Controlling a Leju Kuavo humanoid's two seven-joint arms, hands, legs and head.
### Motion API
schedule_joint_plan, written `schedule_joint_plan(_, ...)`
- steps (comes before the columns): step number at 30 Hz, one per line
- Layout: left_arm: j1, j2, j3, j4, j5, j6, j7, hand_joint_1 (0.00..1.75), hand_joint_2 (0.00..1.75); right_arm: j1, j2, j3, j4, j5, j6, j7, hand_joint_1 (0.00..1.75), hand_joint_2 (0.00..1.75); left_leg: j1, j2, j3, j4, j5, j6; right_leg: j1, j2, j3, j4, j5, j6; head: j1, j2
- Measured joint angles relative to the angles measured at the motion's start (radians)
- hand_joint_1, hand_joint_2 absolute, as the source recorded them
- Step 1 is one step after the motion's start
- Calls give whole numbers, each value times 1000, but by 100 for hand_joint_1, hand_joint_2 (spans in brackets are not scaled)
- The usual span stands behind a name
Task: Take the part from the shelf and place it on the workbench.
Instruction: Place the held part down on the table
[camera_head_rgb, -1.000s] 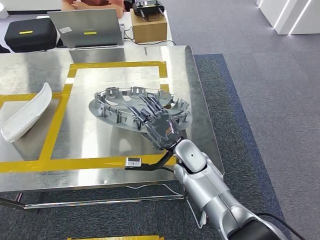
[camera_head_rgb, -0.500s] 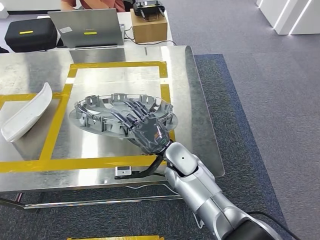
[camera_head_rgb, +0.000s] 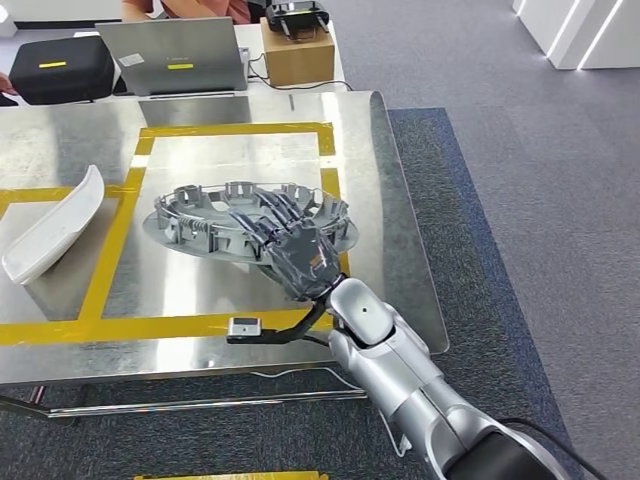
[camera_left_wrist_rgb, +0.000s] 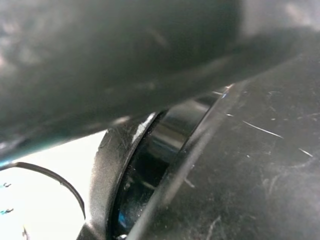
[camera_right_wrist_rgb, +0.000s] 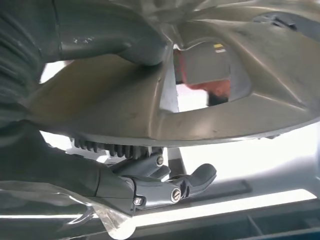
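We see the right robot hand (camera_head_rgb: 302, 255) gripping the near edge of the grey round part (camera_head_rgb: 249, 220), fingers (camera_head_rgb: 260, 225) laid over its ribbed top and thumb (camera_right_wrist_rgb: 113, 37) pressed under it. The part is held in the air above the yellow tape square (camera_head_rgb: 113, 250) on the steel counter (camera_head_rgb: 392, 200), tilted, its near edge raised. Left of the square lies a white curved piece (camera_head_rgb: 53, 225); we cannot tell how the left robot hand stands.

Grey matt plastic part (camera_head_rgb: 249, 222) with ribbed rim, held by the dark plastic right hand (camera_head_rgb: 302, 258). Beneath the hand: glossy, reflective sheet-metal workbench (camera_head_rgb: 392, 200) with yellow tape (camera_head_rgb: 113, 250). Behind the hand: smooth silver arm (camera_head_rgb: 392, 370).
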Motion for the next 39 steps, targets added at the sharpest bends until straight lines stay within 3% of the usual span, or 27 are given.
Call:
schedule_joint_plan(4, 3, 0, 0, 0, 22, 8, 18, 0, 0, -69, -8, 23, 92, -10, 64, 135, 0, 175, 0, 0, 0, 0, 0, 0, 0, 0, 0, 0, 1, 0, 0, 0)
schedule_joint_plan(9, 7, 0, 0, 0, 38, 10, 27, 0, 0, -139, -29, 48, 137, -32, 184, 188, 0, 175, 0, 0, 0, 0, 1, 0, 0, 0, 0, 0, 1, 1, 0, 0)
schedule_joint_plan(15, 8, 1, 0, 0, 45, 10, 28, 0, 0, -179, -43, 72, 156, -46, 256, 203, 0, 175, 0, 0, 0, 0, 1, 0, 0, 0, 0, 0, 1, 1, 0, 0)
schedule_joint_plan(26, 16, 8, 0, 0, 73, -14, 29, 0, 0, -328, -81, 147, 151, -234, 678, 143, 0, 175, 0, 0, 0, 0, 1, 0, 0, 1, 0, 0, 1, 1, 0, 0)
schedule_joint_plan(34, 15, 15, 0, 0, 86, -38, 38, 0, 0, -440, -75, 264, 136, -443, 943, 132, 0, 175, 0, 0, 0, 0, 1, 0, 0, 1, 0, 0, 1, 1, 0, 0)
schedule_joint_plan(37, 15, 17, 0, 0, 93, -42, 38, 0, 0, -468, -69, 295, 121, -504, 952, 148, 0, 175, 0, 0, 0, 0, 1, 0, 0, 0, 0, 0, 1, 1, 0, 0)
schedule_joint_plan(39, 16, 18, 0, 0, 94, -43, 38, 0, 0, -467, -67, 306, 92, -504, 867, 167, 0, 175, 0, 0, 0, 0, 1, 0, 0, 0, 0, 0, 1, 1, 0, 0)
